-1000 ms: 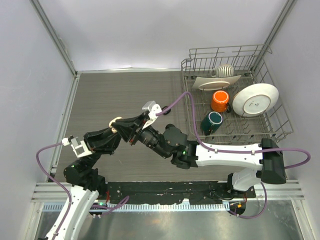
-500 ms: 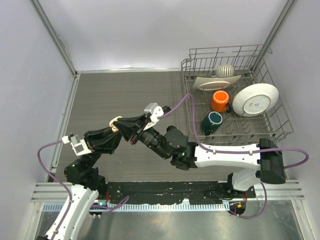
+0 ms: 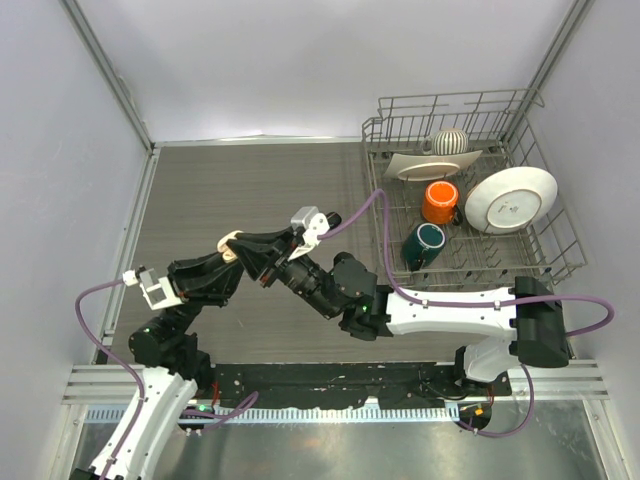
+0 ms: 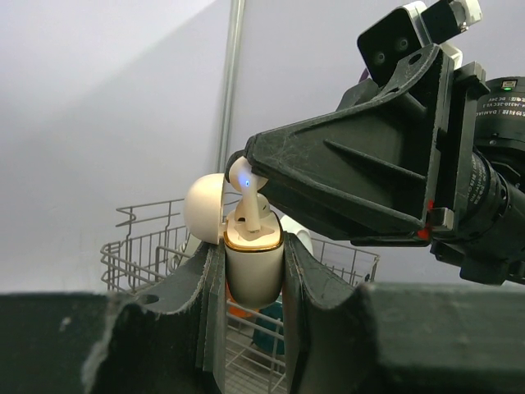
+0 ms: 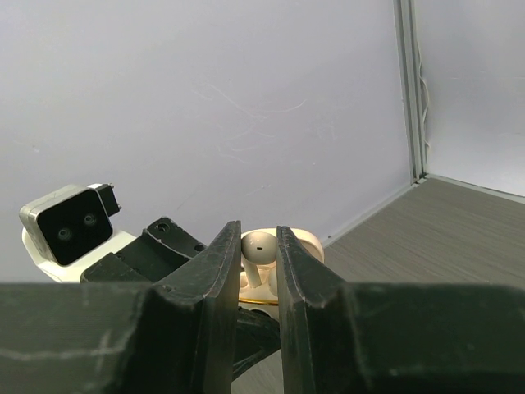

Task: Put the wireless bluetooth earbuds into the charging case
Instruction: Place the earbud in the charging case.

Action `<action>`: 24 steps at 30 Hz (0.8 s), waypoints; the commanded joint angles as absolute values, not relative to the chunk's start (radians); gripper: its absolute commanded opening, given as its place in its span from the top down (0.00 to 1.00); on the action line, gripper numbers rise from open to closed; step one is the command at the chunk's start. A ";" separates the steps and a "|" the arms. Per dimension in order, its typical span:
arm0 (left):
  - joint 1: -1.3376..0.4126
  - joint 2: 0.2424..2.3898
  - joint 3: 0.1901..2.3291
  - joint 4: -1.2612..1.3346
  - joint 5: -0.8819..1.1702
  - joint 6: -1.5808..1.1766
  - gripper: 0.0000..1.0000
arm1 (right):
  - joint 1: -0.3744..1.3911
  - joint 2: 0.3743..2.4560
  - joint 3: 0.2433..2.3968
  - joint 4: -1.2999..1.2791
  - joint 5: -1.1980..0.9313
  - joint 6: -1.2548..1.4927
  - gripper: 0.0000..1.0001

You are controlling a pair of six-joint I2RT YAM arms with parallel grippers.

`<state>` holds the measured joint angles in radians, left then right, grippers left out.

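My left gripper (image 4: 253, 246) is shut on a white charging case (image 4: 254, 271) with a gold rim. It holds the case upright above the table, with the round lid (image 4: 203, 209) swung open. My right gripper (image 5: 259, 236) is shut on a white earbud (image 5: 261, 246) just above the case mouth. The earbud's stem points down into the case, and a blue light glows on the bud (image 4: 244, 182). In the top view the two grippers meet at mid-left (image 3: 255, 255). The black pair is out of view.
A wire dish rack (image 3: 560, 255) stands at the back right. It holds a white plate (image 3: 510, 198), an orange mug (image 3: 438, 202), a teal mug (image 3: 424, 243) and a striped cup (image 3: 449, 140). Grey walls close in the left and back.
My right wrist has shifted slightly to the right and nearer. Both grippers stay together over the case and both grips are unchanged.
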<state>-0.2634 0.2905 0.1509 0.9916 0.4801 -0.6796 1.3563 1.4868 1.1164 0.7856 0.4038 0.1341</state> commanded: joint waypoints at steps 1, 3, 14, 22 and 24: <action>-0.270 0.294 0.167 1.138 0.541 -0.693 0.99 | 1.347 1.525 1.127 0.753 0.425 0.143 0.99; -0.268 0.298 0.164 1.138 0.545 -0.693 0.99 | 1.347 1.526 1.131 0.759 0.426 0.149 0.99; -0.270 0.302 0.150 1.143 0.526 -0.681 0.99 | 1.347 1.534 1.140 0.759 0.420 0.163 0.99; -0.270 0.285 0.167 1.155 0.500 -0.692 0.99 | 1.347 1.531 1.089 0.765 0.448 0.147 0.99; -0.270 0.278 0.172 1.154 0.488 -0.695 0.99 | 1.348 1.523 1.069 0.767 0.456 0.146 0.99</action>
<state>-0.2623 0.3088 0.1329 1.0050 0.5060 -0.6815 1.3529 1.5105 1.1137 0.8120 0.4015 0.1604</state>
